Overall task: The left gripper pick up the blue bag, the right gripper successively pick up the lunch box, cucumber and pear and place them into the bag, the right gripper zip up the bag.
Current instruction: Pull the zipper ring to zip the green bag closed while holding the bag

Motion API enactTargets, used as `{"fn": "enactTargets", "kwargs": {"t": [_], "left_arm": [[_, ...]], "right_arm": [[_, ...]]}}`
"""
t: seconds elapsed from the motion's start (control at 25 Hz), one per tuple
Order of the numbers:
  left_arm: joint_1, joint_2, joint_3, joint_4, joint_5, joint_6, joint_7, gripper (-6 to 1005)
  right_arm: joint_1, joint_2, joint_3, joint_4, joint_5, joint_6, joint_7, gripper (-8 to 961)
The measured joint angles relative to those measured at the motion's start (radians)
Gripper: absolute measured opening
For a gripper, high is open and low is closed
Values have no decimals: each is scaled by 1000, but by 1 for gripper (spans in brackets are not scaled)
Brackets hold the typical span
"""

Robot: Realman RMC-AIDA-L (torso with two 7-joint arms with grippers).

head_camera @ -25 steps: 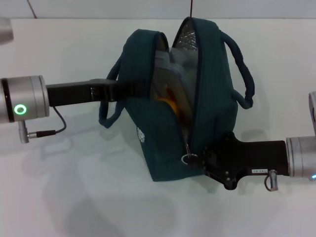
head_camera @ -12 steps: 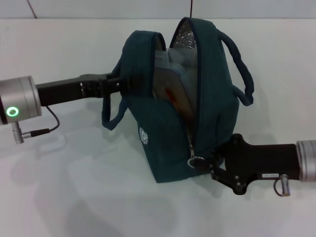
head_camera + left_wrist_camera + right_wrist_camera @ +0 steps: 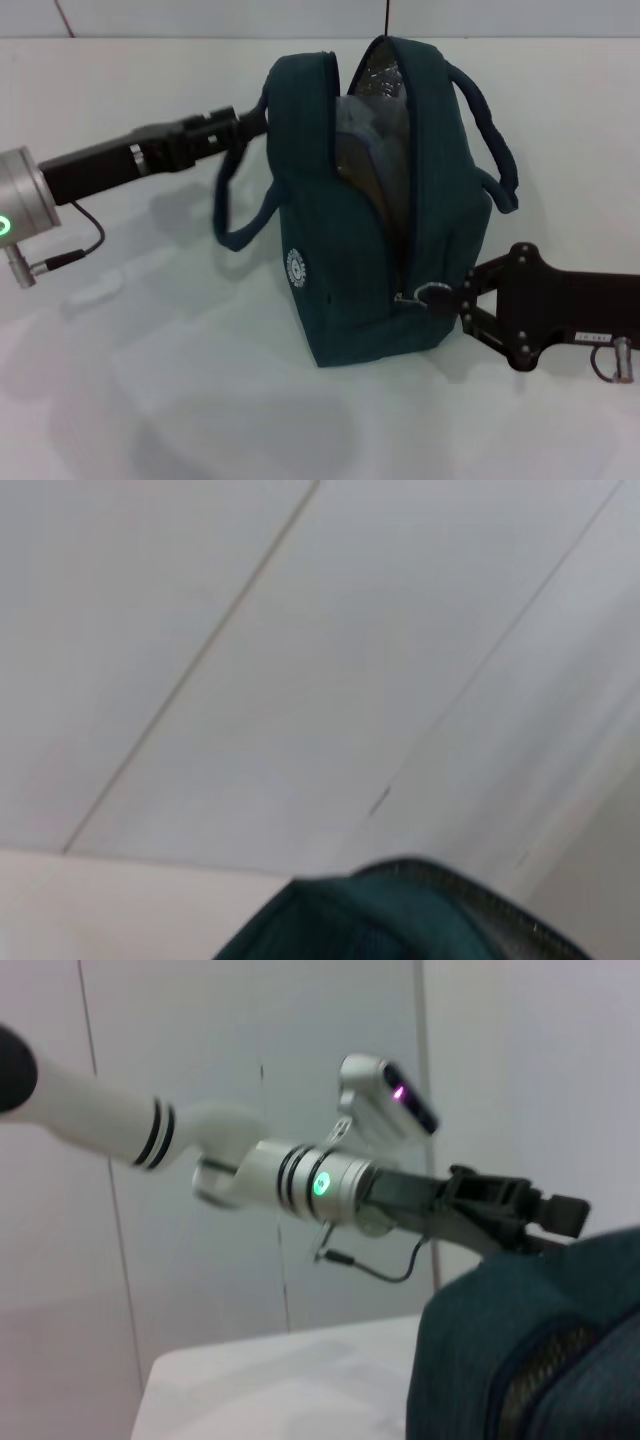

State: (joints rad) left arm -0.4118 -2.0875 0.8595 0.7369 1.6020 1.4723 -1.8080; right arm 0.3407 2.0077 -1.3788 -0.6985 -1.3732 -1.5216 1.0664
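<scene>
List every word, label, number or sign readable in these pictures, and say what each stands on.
No text can be read.
Round white logo on the blue bag: a print, too small to read.
White label on the arm behind the right gripper: dark characters, too blurred to read.
The arm behind the left gripper bears only a green ring light, no writing.

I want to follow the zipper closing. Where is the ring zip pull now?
In the head view, the ring zip pull sits low on the near end of the blue bag, right at the fingertips of the right hand.
</scene>
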Motion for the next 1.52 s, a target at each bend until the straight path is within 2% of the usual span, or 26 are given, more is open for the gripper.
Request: {"fn": "enactTargets", "kwargs": {"t": [0.08,0.56,1.0,1.32,1.52], "left_arm": [[11,0,1,-1,-36,5,26,779],[50,4,-5,-43,-133,14,134,773],[84,8,-27,-42,-139,34,143,772],[90,12,-45,-50,-139,53,150,771],[108,22,-45,-50,-127,81,144,770]], "right_arm": [[5,2,9,-8,3,-5,-4,5],[48,6,12,-135,96,63,-2,5],[138,7,14,-183,118,127,8,5],[203,13,-15,-178,117,159,9,5],[200,15,-32,-140,124,167,6,4]]}}
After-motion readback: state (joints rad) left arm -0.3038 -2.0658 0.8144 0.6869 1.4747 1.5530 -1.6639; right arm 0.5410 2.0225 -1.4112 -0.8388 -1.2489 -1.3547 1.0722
